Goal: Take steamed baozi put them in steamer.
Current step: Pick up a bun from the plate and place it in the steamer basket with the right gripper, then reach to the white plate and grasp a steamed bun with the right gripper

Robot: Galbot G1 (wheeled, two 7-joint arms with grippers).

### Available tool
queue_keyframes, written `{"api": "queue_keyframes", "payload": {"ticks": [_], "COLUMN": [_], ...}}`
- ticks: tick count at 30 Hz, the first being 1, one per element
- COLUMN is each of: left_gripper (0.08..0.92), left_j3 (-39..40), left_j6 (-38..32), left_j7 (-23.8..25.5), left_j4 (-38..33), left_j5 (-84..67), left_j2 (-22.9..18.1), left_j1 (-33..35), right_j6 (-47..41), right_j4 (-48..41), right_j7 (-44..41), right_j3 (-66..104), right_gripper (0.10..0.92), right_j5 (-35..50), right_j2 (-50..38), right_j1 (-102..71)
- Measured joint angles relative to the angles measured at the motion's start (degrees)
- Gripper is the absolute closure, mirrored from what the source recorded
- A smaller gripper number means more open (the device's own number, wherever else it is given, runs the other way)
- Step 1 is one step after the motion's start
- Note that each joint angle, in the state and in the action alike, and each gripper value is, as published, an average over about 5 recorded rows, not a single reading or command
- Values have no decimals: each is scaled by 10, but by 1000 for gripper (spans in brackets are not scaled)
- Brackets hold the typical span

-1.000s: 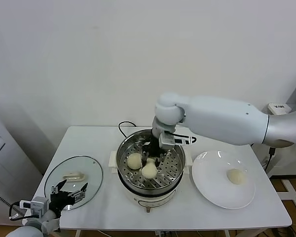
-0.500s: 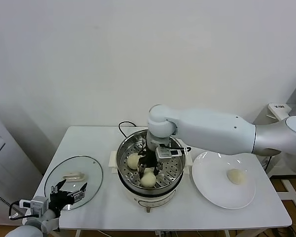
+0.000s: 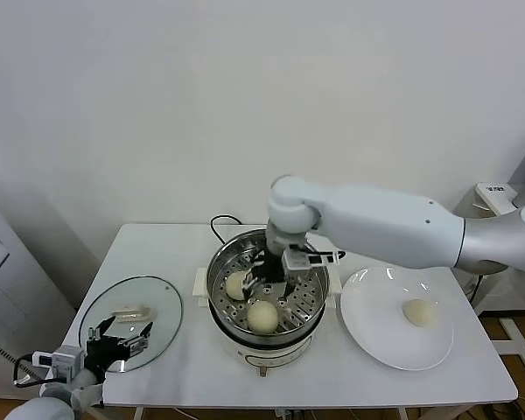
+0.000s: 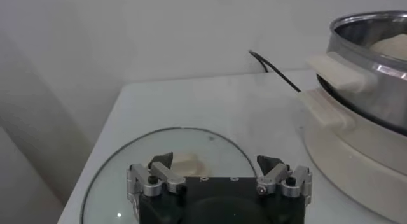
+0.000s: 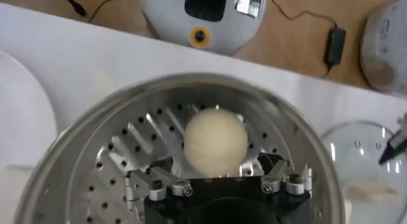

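The steel steamer (image 3: 312,300) stands mid-table on its white base. Two baozi lie on its perforated tray: one at the front (image 3: 262,316), one at the left (image 3: 237,284). Another baozi (image 3: 418,312) lies on the white plate (image 3: 376,337). My right gripper (image 3: 272,278) is open just above the tray, behind the front baozi. In the right wrist view, that baozi (image 5: 215,142) rests free on the tray (image 5: 127,155), beyond the spread right gripper (image 5: 215,170). My left gripper (image 3: 118,340) is open and empty at the table's front left.
The glass lid (image 3: 157,302) with a cream handle (image 3: 129,311) lies flat on the left of the table, under my left gripper (image 4: 215,163). The steamer's black cord (image 3: 220,223) runs off behind it. The steamer's side handle (image 4: 337,71) sits near the lid.
My right gripper lowered the baozi onto the front of the tray, opened, and rose clear of it. The left arm has hardly moved.
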Motion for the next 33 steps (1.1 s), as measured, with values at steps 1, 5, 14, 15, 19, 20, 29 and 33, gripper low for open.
{"api": "queue_keyframes", "payload": {"ticks": [1,5,14,15,19,20,29,33], "left_gripper": [177,177,177,177,177,177,177,177], "left_j3": [0,-3,-5,-5,-6,-6,-6,-5], "left_j6": [0,0,0,0,0,0,0,0], "left_j7": [0,0,0,0,-1,-1,-1,-1], "left_j4": [0,0,-1,-1,-2,-2,-1,0], "left_j5": [-1,-3,-6,-6,-8,-8,-10,-11], "left_j2": [1,3,4,4,4,5,4,4], "left_j1": [0,1,2,1,-1,-1,-2,-3], "right_j6": [-7,-45,-144,-153,-181,-185,-208,-212], "right_j4": [-10,-60,-186,-196,-228,-234,-262,-268], "right_j7": [-4,-21,-60,-62,-66,-67,-55,-42], "right_j3": [3,10,-19,-25,-42,-45,-58,-51], "right_gripper": [203,203,203,203,203,203,203,203], "right_j5": [8,46,139,147,167,170,169,159], "right_j2": [-5,-27,-95,-104,-141,-151,-224,-244], "right_j1": [4,22,49,50,49,48,22,0]}}
